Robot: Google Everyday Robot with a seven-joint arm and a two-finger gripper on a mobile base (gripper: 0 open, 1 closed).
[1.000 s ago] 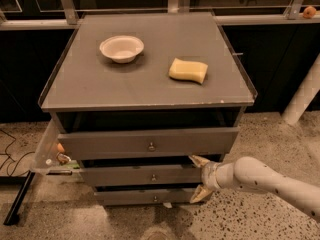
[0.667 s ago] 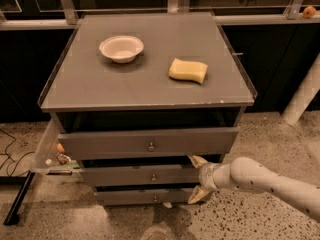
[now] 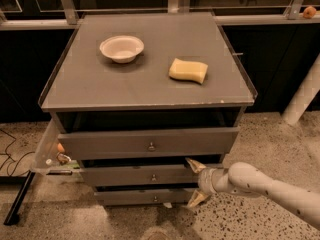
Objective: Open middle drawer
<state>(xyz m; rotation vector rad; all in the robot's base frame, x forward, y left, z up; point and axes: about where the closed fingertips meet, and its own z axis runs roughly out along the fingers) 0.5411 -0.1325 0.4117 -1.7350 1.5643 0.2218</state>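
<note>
The middle drawer (image 3: 135,176) is the second of three grey fronts on the cabinet, with a small round metal knob (image 3: 154,177). It stands a little forward of the cabinet, with a dark gap above it. My gripper (image 3: 196,182) comes in from the lower right on a white arm (image 3: 270,186). It is open, with one fingertip (image 3: 192,164) at the drawer front's upper right edge and the other below, near the lowest drawer (image 3: 145,197). The fingers straddle the right end of the middle drawer front.
The top drawer (image 3: 145,142) is pulled partly out. A white bowl (image 3: 121,48) and a yellow sponge (image 3: 188,70) lie on the cabinet top (image 3: 100,91). A clear side bin (image 3: 50,151) with small items hangs at the cabinet's left. A white post (image 3: 302,96) stands at the right on speckled floor.
</note>
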